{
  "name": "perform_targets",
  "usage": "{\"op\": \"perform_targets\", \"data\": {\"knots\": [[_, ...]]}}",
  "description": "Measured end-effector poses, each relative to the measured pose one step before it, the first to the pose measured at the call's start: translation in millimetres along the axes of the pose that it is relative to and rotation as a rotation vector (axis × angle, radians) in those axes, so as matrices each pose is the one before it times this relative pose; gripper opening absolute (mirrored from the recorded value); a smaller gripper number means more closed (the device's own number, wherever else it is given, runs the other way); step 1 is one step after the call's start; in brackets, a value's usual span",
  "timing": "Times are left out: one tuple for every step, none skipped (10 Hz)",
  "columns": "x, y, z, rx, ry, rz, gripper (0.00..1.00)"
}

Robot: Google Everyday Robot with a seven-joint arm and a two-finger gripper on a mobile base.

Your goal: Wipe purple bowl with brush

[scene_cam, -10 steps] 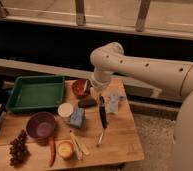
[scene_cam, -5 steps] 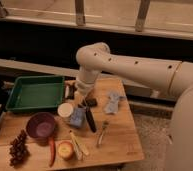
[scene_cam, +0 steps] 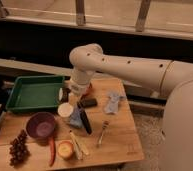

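Now | jaws pinch brush [scene_cam: 85,122] nr white cup [scene_cam: 65,109] | purple bowl [scene_cam: 41,125] apart frm brush

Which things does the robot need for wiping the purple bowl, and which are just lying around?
For the job:
purple bowl
brush
end effector, holding the brush's top end, beside the block

Just lying about:
tray
cup
block
cloth
fork
grapes
chilli
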Motion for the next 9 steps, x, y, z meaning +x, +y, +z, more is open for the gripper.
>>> {"op": "perform_targets", "data": {"knots": [[1.63, -1.38, -0.52, 0.00121, -0.00083, 0.00373, 0.0], [-1.09, 0.74, 0.22, -0.00062, -0.00042, -0.00187, 0.0], [-0.73, 0.29, 0.64, -0.00305, -0.00268, 0.0013, 0.0], [-3.23, 2.89, -1.43, -0.00495, -0.02772, -0.022, 0.0], [-7.19, 5.54, 0.63, -0.00384, -0.01526, -0.03052, 0.0], [-13.39, 10.43, 5.16, -0.01008, -0.00163, -0.04542, 0.0], [-18.5, 15.66, 7.47, -0.01344, 0.00012, -0.05938, 0.0], [-13.83, 11.05, 6.04, -0.01199, 0.0001, -0.04743, 0.0], [-9.6, 6.8, 4.4, -0.00963, 0.00204, -0.03703, 0.0]]}}
